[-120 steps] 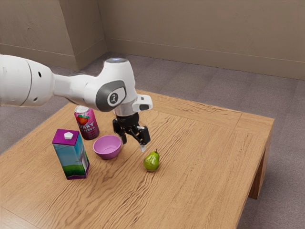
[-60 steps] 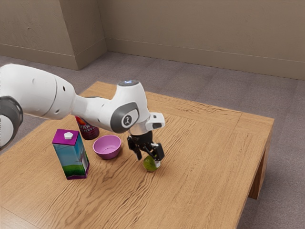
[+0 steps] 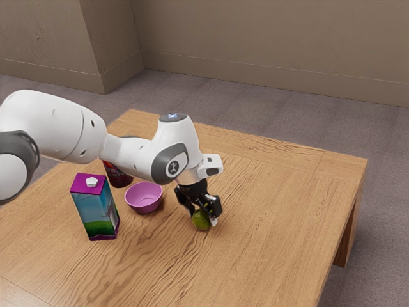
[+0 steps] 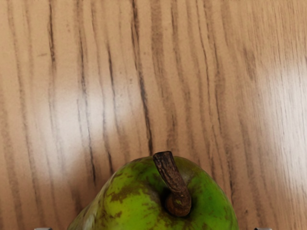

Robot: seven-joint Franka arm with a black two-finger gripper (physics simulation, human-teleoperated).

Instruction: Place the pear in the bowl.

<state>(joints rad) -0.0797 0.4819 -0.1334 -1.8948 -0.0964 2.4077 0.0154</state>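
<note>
We see soft, fairly even light over the tabletop (image 3: 281, 217) around the pear (image 3: 199, 222), whose skin darkens in the shade beneath the jaws (image 3: 203, 219). In the wrist view, two broad, whitish patches of glare wash out the wood grain beyond the pear, one off each side, and a dim brownish shadow lies just beside its bright green skin.

Tabletop (image 3: 275, 192) wood, long dark grain, satin sheen where light falls on it. Pear (image 4: 129, 203) skin smooth, waxy-glossy; stem (image 4: 169, 172) woody, rough, matt. Bowl (image 3: 144, 203) smooth, plastic-looking, soft sheen. Drink carton (image 3: 96, 214) looks like coated paperboard, smooth. Soda can (image 3: 119, 178) metal-looking, smooth. My arm's shell (image 3: 61, 125) smooth, like painted plastic; my gripper (image 3: 203, 219) darker, hard-looking. Wall (image 3: 255, 45) matt, plaster-like. Floor (image 3: 380, 134) matt, carpet-like.
</note>
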